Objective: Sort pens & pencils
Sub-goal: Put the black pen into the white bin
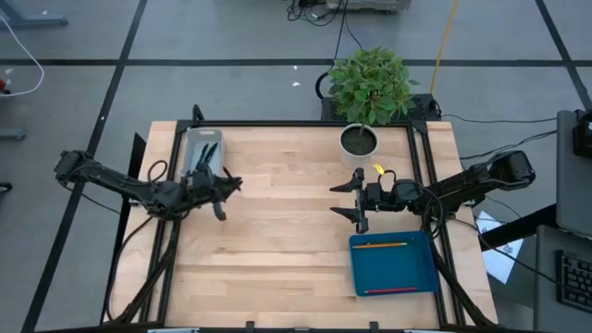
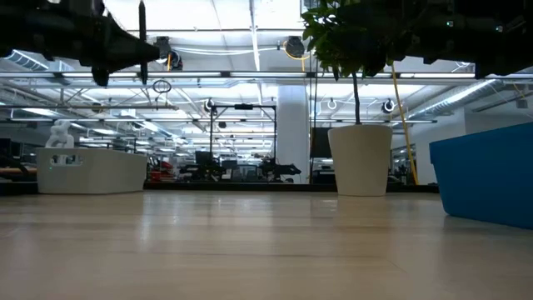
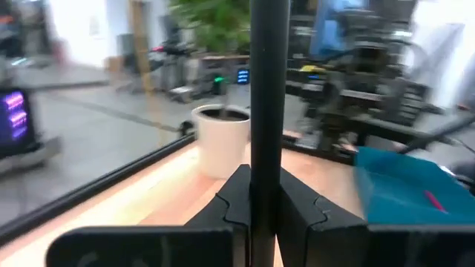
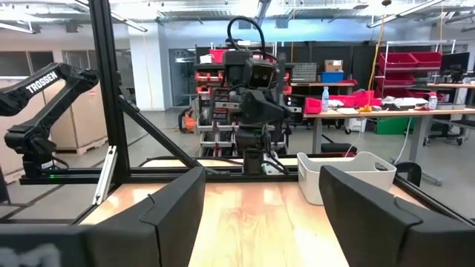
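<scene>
While the left gripper hangs over the wooden table just beside the grey bin, its fingers are pinched narrow on one dark pen, which stands upright between them in the left wrist view and shows in the low view as a thin vertical stick raised well above the table. That bin sits at the table's far left corner; two or three dark pens appear to lie inside it in the high view, though the exact count cannot be told.

At the far edge, towards the right, stands one white pot with a leafy green plant in it.

Near the pot, the right gripper hovers above the table with its two fingers spread wide and nothing between them. It points across the table towards the left arm, which the right wrist view shows facing it with the grey bin alongside.

One blue tray lies at the near right corner, just beside the right gripper. It holds two pencils: an orange pencil along its far edge and a red pencil along its near edge, well apart and roughly parallel.
</scene>
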`<state>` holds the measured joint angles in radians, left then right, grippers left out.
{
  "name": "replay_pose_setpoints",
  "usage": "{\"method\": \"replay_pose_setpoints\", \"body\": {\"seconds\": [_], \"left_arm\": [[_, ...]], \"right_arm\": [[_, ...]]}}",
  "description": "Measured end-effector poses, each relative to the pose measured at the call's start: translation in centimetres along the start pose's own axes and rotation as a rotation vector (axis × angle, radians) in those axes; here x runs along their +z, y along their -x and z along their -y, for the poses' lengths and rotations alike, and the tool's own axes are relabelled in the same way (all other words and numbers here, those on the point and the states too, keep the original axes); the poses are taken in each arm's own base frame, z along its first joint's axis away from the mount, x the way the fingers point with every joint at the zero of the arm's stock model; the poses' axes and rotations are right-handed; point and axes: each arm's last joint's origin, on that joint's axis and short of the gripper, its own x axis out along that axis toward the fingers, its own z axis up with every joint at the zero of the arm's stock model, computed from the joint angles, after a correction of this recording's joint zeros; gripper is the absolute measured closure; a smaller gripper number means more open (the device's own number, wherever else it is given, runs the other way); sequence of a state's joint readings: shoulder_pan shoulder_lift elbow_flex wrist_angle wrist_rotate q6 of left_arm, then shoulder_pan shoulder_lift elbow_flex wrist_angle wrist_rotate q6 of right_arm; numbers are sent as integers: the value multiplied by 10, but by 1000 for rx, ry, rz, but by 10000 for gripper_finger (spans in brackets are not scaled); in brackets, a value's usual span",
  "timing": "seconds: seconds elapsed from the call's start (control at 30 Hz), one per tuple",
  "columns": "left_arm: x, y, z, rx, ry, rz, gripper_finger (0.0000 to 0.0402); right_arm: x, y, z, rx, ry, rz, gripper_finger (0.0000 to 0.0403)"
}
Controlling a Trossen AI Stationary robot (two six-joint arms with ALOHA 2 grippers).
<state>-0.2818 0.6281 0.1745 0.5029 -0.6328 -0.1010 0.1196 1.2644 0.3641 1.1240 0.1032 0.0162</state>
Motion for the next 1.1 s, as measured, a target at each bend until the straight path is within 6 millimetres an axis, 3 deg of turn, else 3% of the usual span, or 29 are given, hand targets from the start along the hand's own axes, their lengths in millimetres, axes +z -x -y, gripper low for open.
{"method": "replay_pose_setpoints", "body": {"seconds": [0.17,0.37,0.73,1.1], "left_arm": [[0,-1,-5,206,54,-48,369],[5,2,-18,553,37,-227,369],[5,-5,-71,999,50,-376,369],[-8,-18,-142,1057,268,-670,369]], "right_arm": [[0,0,0,0,1,0,149],[0,0,0,0,1,0,149],[0,0,1,-3,0,1,149],[0,-1,7,-32,3,2,149]]}}
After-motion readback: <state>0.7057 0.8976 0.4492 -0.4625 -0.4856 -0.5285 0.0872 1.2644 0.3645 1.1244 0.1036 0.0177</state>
